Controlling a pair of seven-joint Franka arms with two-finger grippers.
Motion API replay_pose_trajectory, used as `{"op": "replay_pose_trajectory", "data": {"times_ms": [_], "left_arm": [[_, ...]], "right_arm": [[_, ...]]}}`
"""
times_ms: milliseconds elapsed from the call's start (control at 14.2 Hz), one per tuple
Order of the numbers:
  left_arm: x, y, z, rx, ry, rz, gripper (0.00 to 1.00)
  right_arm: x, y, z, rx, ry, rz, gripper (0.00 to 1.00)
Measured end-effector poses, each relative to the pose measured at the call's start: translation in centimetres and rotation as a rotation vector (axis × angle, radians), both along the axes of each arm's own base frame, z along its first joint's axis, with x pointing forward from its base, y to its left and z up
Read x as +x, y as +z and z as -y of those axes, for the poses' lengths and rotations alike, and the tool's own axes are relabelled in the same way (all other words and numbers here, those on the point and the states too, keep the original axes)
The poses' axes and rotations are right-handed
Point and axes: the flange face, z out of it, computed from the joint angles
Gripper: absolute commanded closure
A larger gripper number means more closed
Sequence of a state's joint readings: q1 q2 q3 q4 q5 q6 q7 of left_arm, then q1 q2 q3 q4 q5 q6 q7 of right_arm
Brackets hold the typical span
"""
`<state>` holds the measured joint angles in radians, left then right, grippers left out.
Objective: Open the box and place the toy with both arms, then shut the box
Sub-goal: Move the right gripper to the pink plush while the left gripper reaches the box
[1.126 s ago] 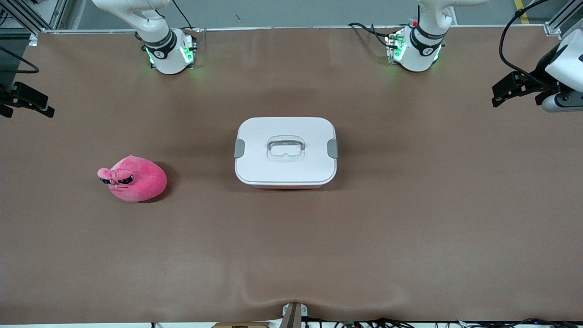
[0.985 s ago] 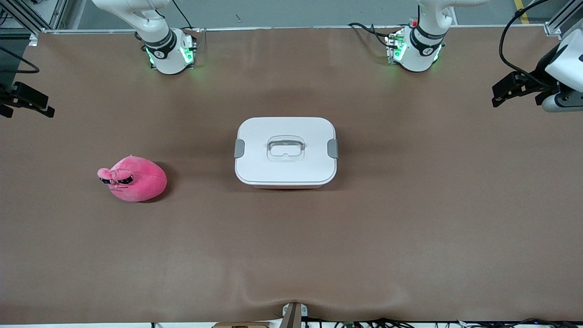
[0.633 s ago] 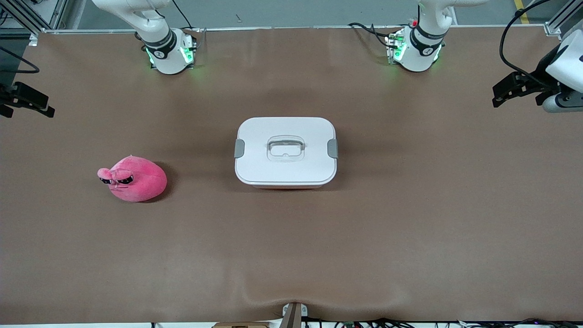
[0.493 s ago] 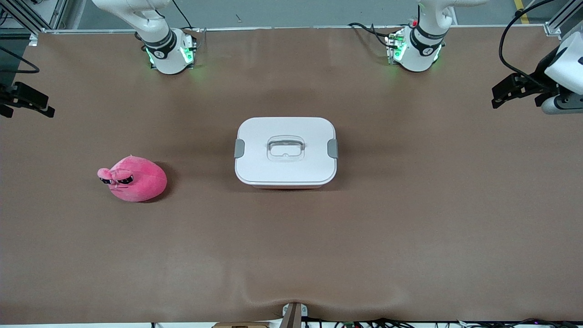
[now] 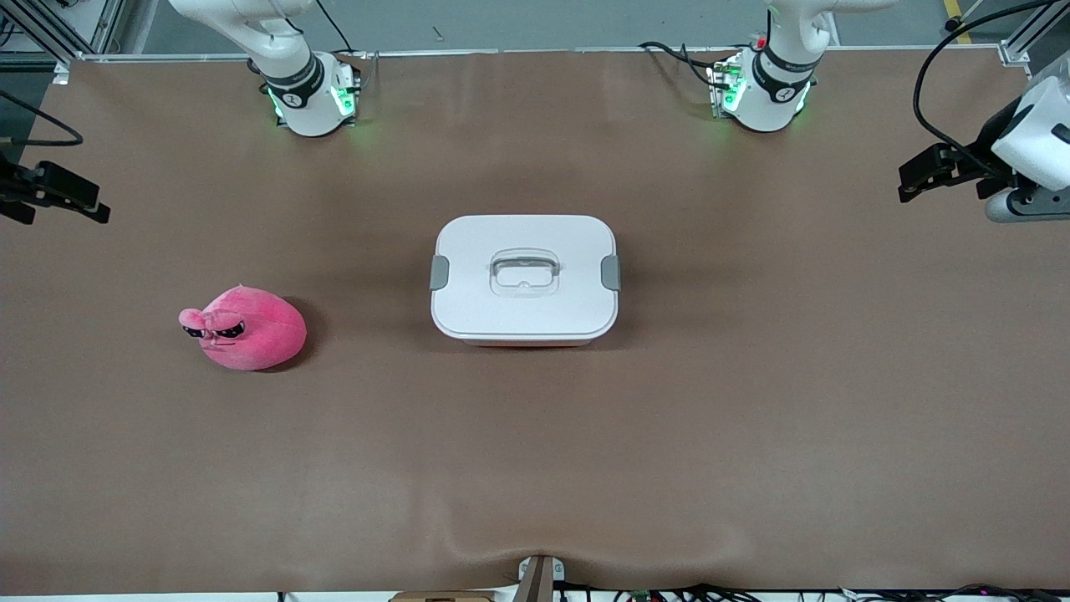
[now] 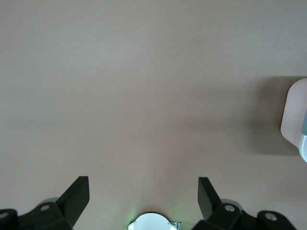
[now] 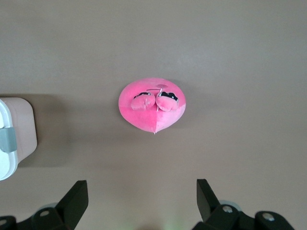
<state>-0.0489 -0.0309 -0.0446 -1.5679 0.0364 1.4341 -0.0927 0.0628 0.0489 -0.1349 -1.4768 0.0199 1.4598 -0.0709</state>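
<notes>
Two grippers spread wide, empty: left gripper (image 5: 913, 176) over table edge at left arm's end, right gripper (image 5: 71, 196) over edge at right arm's end

Step judged: open rounded pale pink plastic box (image 5: 524, 280) mid-table; white lid (image 5: 524, 242) on, contents hidden. Release both grey side clips (image 5: 439, 272) evenly, lift lid straight up by clear recessed handle (image 5: 524, 272)

Hot pink plush toy (image 5: 244, 328) on brown table (image 5: 752, 401), well apart, toward right arm's end
</notes>
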Motion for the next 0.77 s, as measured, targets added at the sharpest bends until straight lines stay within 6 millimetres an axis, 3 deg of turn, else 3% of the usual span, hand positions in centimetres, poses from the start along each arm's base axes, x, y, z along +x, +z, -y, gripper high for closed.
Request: {"op": "replay_pose_trajectory", "data": {"times_ms": [282, 774], "left_arm": [[-0.2, -0.3, 2.5, -0.022, 0.099, -0.010, 0.00], [1.1, -5.1, 11.7, -0.040, 0.378, -0.075, 0.00]], "right_arm": [[2.8, -3.3, -0.8, -0.009, 0.013, 0.007, 0.00], [6.1, -13.5, -1.6, -0.020, 0.026, -0.005, 0.00]]}}
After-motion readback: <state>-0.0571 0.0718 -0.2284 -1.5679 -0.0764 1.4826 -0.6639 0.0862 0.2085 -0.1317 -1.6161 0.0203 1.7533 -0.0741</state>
